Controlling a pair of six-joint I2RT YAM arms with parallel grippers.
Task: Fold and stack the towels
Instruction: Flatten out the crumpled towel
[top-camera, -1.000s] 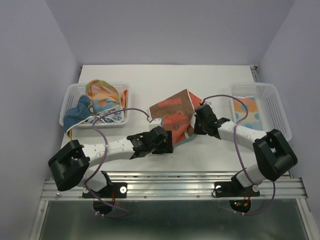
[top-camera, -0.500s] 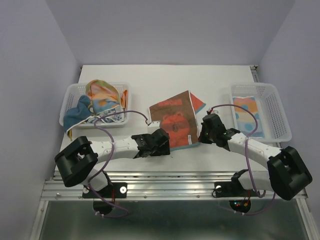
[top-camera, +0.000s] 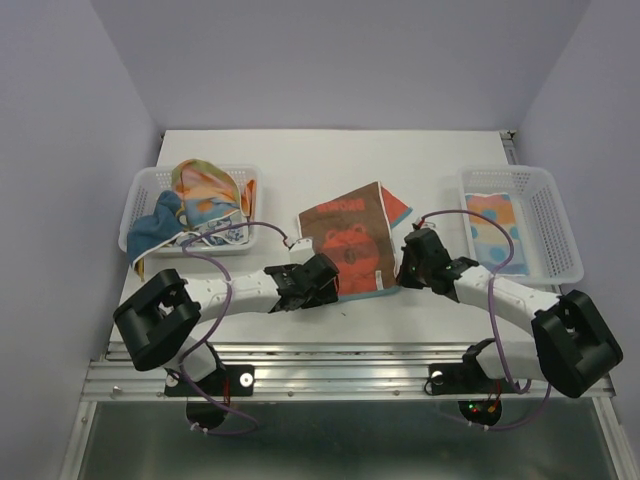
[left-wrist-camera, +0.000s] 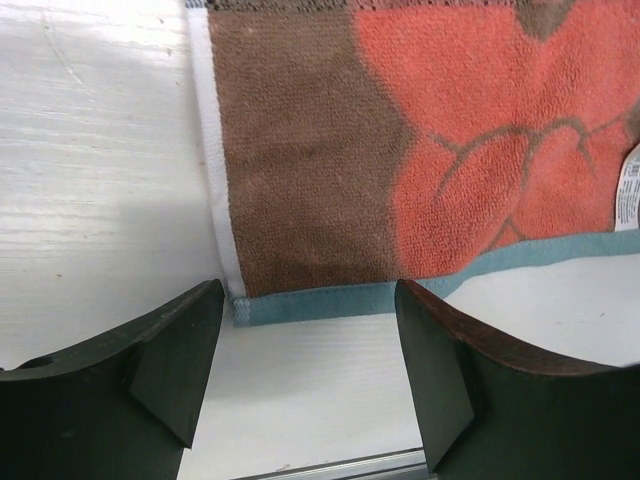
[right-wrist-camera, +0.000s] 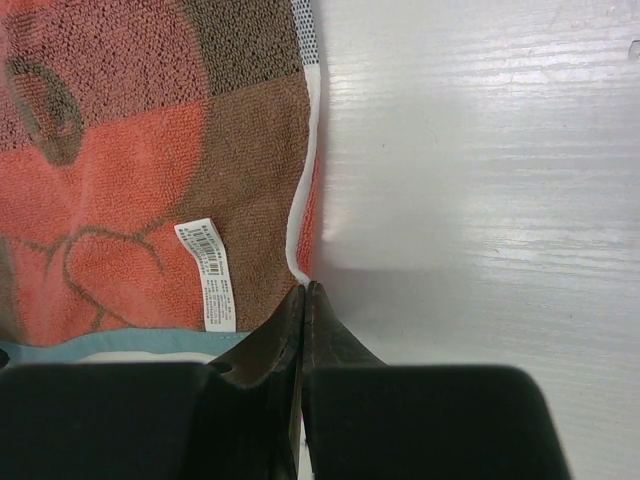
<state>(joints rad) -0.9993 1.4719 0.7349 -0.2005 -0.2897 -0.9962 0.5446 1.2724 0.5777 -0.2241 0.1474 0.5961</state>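
Note:
The brown towel with the red bear (top-camera: 350, 240) lies folded flat on the table's middle. It has a teal hem at the near edge and a white label (right-wrist-camera: 207, 272). My left gripper (top-camera: 322, 280) is open and empty, its jaws standing just short of the towel's near left corner (left-wrist-camera: 240, 305). My right gripper (top-camera: 408, 262) is at the towel's right edge, its jaws pressed together on the white border (right-wrist-camera: 303, 270). More towels (top-camera: 205, 195) are heaped in the left basket. A folded towel with orange and blue circles (top-camera: 492, 225) lies in the right basket.
A white perforated basket (top-camera: 140, 195) stands at the left and another (top-camera: 548, 215) at the right. The table's metal front rail (left-wrist-camera: 330, 468) runs just below my left gripper. Purple cables loop over both arms.
The right gripper brought the towel edge a little toward the front; the towel now lies flat and folded. The left gripper stayed at the near left corner, shifting slightly.

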